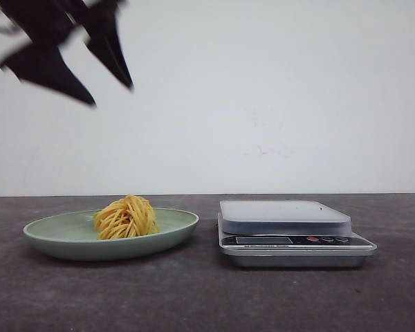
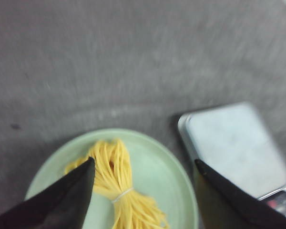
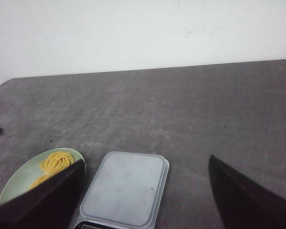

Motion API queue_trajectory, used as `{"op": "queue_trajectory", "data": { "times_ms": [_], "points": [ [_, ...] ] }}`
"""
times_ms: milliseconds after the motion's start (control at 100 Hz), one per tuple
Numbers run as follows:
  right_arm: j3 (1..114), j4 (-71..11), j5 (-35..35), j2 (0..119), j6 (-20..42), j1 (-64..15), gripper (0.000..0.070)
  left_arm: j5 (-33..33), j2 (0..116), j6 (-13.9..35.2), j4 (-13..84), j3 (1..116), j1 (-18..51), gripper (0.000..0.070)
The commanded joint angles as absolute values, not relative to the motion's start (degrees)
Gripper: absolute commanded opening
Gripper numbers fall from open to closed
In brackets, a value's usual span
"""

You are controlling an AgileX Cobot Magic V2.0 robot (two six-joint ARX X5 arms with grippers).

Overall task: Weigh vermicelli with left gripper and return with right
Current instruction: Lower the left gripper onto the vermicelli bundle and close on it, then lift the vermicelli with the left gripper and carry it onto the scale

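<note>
The vermicelli is a small yellow nest of noodle strands lying on a pale green plate at the left of the table. A grey kitchen scale stands to the plate's right with nothing on its platform. My left gripper hangs open high above the plate. In the left wrist view it is open and empty above the vermicelli and plate. My right gripper is open and empty, high above the scale; it is out of the front view.
The dark grey table runs back to a white wall. The scale's display and buttons face the front.
</note>
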State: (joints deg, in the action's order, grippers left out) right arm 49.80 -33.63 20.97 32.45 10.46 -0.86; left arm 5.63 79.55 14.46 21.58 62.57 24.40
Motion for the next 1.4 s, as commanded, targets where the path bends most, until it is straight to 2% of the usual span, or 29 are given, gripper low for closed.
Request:
{"op": "queue_trajectory", "data": {
  "times_ms": [0, 230, 600, 650, 770, 780, 1060, 1200, 1280, 1390],
  "points": [
    [50.61, -33.52, 21.06, 32.49, 9.54, -1.13, 0.0524, 3.84, 84.27, 14.41, 21.45, 63.57, 25.61, 0.0389],
    [50.61, -34.5, 21.37, 32.49, 9.61, -1.45, 0.0524, 2.81, 94.83, 14.96, 22.11, 63.61, 27.38, 0.039],
    [50.61, -35.27, 21.63, 32.49, 9.63, -1.45, 0.0524, 2.26, 100.53, 16.08, 21.96, 63.61, 29.34, 0.0374],
    [50.61, -35.27, 21.63, 32.49, 9.63, -1.43, 0.0524, 2.28, 100.79, 16.1, 21.96, 63.61, 29.36, 0.0299],
    [50.61, -35.24, 21.63, 32.49, 9.61, -1.43, 0.0523, 2.42, 100.79, 15.86, 20.93, 63.64, 29.39, 0.0006],
    [50.61, -35.24, 21.63, 32.49, 9.63, -1.43, 0.0523, 2.44, 100.77, 15.86, 20.91, 63.66, 29.39, 0.0],
    [50.61, -35.31, 21.63, 32.49, 9.61, -1.43, 0.0523, 2.55, 100.16, 15.4, 23.7, 66.87, 29.36, 0.0004],
    [50.61, -36.56, 21.63, 32.49, 9.5, -1.43, 0.0522, 3.09, 94.8, 14.31, 26.22, 69.06, 29.39, 0.0004],
    [50.61, -37.54, 21.61, 32.49, 8.54, -1.43, 0.0523, 5.21, 89.71, 14.98, 25.67, 69.06, 29.39, 0.0003],
    [50.61, -37.91, 21.8, 32.49, 8.54, -1.43, 0.0523, 12.62, 83.77, 19.05, 23.0, 69.06, 29.65, 0.0003]
  ]
}}
